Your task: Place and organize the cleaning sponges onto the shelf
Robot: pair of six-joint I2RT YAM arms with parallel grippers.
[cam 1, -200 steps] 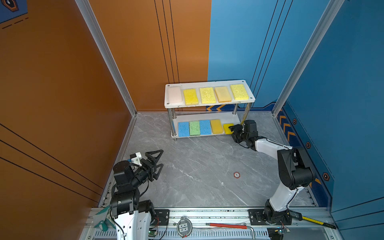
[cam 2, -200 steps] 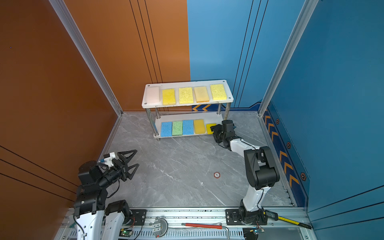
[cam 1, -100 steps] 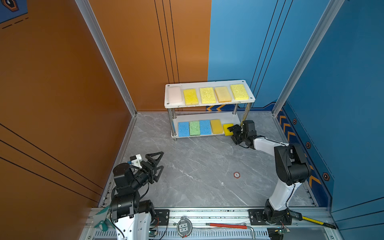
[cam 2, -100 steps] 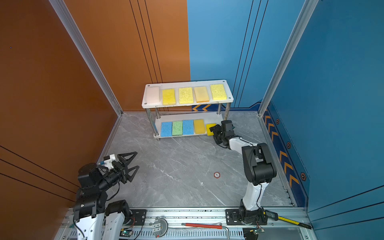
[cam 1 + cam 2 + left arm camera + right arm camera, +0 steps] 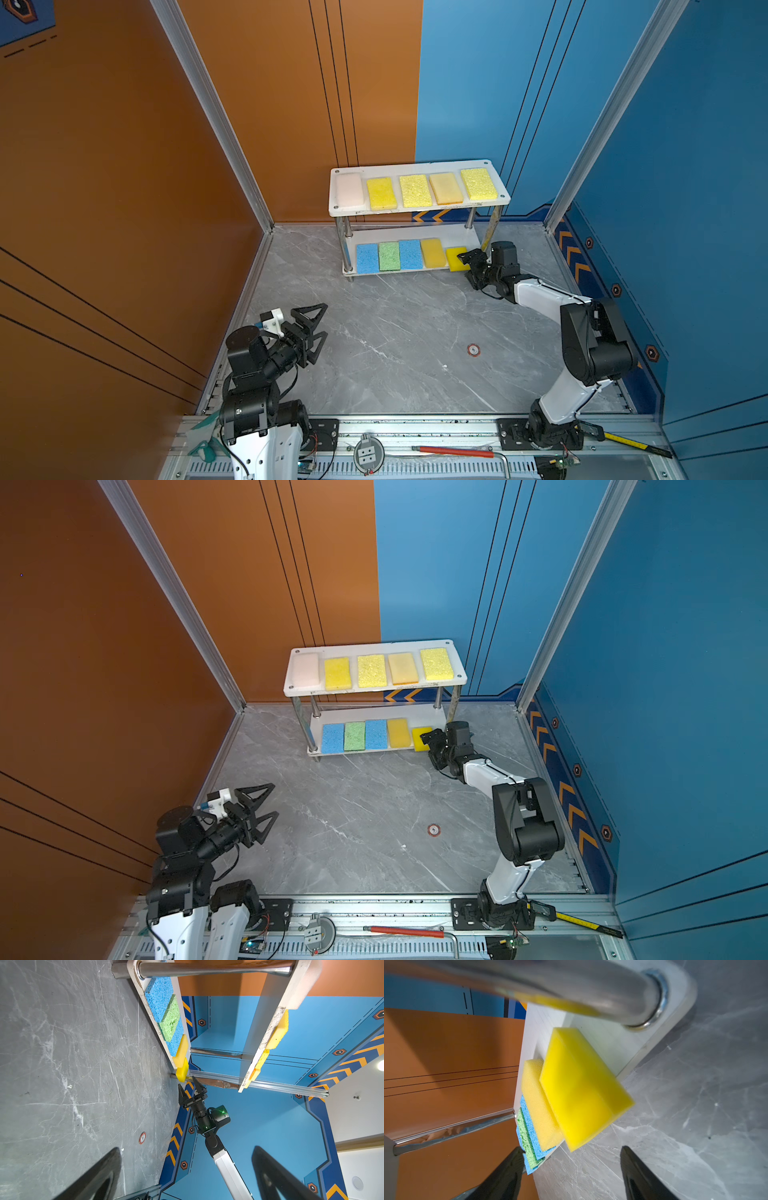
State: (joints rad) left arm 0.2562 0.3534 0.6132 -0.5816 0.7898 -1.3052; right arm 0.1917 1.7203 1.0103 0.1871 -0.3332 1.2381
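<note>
- Top views: shelf (image 5: 415,210) stands at the far wall, with cleaning sponges (image 5: 414,191) five to a board. The last yellow sponge (image 5: 456,258) (image 5: 422,738) lies at the lower board's right end, long axis front to back, set forward of its row. Right jaws are just beside its right edge, apart and empty. Left jaws are wide open, well apart from the shelf. The right arm is nearer.
- Left wrist: yellow sponge (image 5: 182,1072) juts past the board's front edge; right jaws gape just short of it.
- Right wrist: sponge (image 5: 581,1088) lies straight ahead of the open jaws, not gripped.
- Writing: none readable on the sponges; counter marker (image 5: 473,350) bears a figure, seemingly 5.
</note>
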